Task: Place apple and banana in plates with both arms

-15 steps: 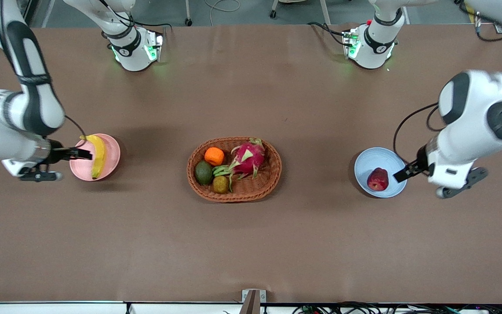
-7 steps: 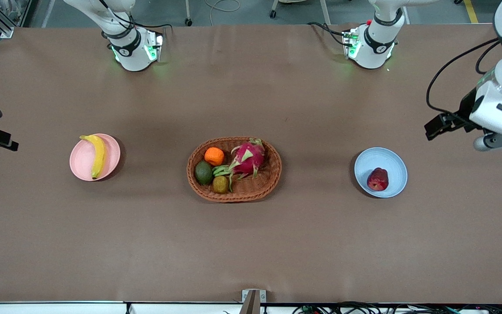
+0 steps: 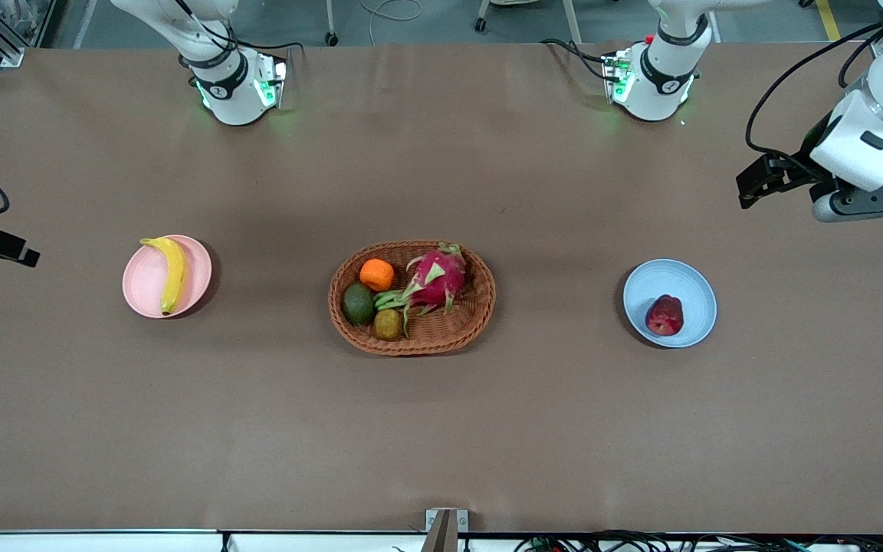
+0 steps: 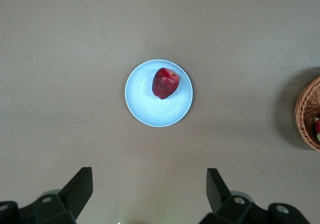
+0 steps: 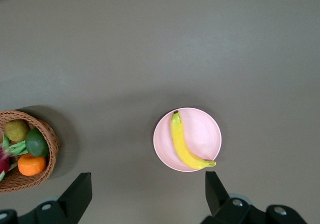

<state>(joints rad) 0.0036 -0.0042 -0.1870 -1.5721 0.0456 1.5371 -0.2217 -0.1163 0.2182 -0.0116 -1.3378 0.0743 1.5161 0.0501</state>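
**Both fruits plated, arms lifted clear, little left to go wrong**

The banana (image 3: 172,273) lies across the pink plate (image 3: 144,284), toward the right arm's end of the table. The apple (image 3: 664,315) sits in the blue plate (image 3: 679,280), off centre near the rim, toward the left arm's end. Judged from this layout, the task looks done.

The left gripper (image 4: 149,190) hangs high over bare table at the left arm's end, fingers spread wide with nothing between them. The right gripper (image 5: 147,193) is high over the right arm's end, fingers also spread and empty; only its tip shows at the front view's edge.

Risks:
- The apple is round and close to the rim, so a table bump could roll it off the plate.
- The banana's ends reach the plate's edge; a low pass by the right arm could sweep it out.
- Any return move that dips could clip a plate and slide it, since the plates look light.

The table (image 3: 441,429) is covered in a flat brown matte sheet, with slight creases. A wicker basket (image 3: 480,307) at the centre holds an orange (image 3: 376,274), a dragon fruit (image 3: 437,277) and two greenish fruits. The arm bases glow green at the table's edge by the robots; grey floor, cables and chair legs show past them.
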